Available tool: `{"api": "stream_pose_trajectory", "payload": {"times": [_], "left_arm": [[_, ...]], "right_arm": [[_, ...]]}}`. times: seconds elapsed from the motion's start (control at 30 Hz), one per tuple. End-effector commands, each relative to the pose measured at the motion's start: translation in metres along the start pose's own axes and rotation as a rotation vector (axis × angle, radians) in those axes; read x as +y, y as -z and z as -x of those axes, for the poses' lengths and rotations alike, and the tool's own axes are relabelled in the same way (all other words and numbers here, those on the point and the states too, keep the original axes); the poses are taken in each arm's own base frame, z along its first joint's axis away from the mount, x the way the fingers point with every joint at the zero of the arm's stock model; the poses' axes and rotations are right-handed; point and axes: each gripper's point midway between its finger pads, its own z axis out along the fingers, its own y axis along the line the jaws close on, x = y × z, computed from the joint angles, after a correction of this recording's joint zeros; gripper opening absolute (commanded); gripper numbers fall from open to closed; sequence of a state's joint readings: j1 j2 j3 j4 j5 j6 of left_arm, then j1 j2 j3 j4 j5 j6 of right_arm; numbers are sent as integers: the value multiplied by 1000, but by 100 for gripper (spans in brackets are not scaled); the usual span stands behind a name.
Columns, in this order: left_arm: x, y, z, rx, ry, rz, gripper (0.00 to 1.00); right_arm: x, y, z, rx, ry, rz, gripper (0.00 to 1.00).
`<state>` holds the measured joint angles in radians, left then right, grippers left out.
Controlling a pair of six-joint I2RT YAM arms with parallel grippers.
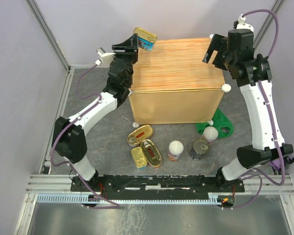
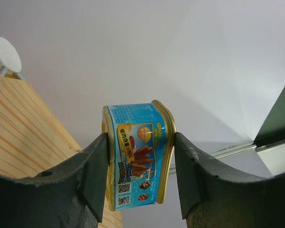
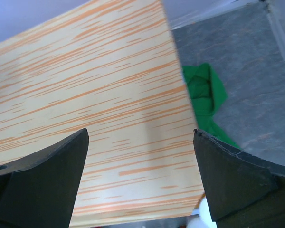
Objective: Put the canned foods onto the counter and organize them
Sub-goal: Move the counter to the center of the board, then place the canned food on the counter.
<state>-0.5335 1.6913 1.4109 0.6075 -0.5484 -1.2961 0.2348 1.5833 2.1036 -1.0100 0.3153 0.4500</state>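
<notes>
My left gripper (image 1: 141, 42) is shut on a rectangular gold tin with a blue label (image 1: 145, 37), held on edge over the far left corner of the counter (image 1: 176, 63). The left wrist view shows the tin (image 2: 137, 156) pinched between both pads, beside the striped top (image 2: 23, 128). My right gripper (image 1: 213, 51) hangs open over the counter's far right corner with nothing in it. In the right wrist view only the plank top (image 3: 85, 95) lies between its fingers. Two oval tins (image 1: 139, 135) (image 1: 151, 152), a rectangular tin (image 1: 138, 157), a white-lidded can (image 1: 176, 150) and a dark can (image 1: 200, 149) lie on the floor before the counter.
A green cloth (image 1: 216, 125) lies at the counter's near right foot with another white-lidded can (image 1: 211, 133) on it; the cloth (image 3: 204, 95) also shows beyond the counter's edge. White knobs (image 1: 226, 88) mark the counter's corners. Grey walls and metal rails enclose the workspace.
</notes>
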Motion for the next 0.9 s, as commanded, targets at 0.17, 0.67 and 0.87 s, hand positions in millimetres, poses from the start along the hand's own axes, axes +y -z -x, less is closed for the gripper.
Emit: {"api": "stream_pose_trajectory", "payload": {"times": [0.17,0.67,0.87], "left_arm": [[-87,19,28,-37,145,-165,3],[-75,36,20,-4,241,-121,3],[-75,38,18,4,258,-112,3]], "right_arm": [[98,40,22,-5,-305,472,98],[191,13,16,175,-637,815,98],[213,8,8,218,-671,853,98]]}}
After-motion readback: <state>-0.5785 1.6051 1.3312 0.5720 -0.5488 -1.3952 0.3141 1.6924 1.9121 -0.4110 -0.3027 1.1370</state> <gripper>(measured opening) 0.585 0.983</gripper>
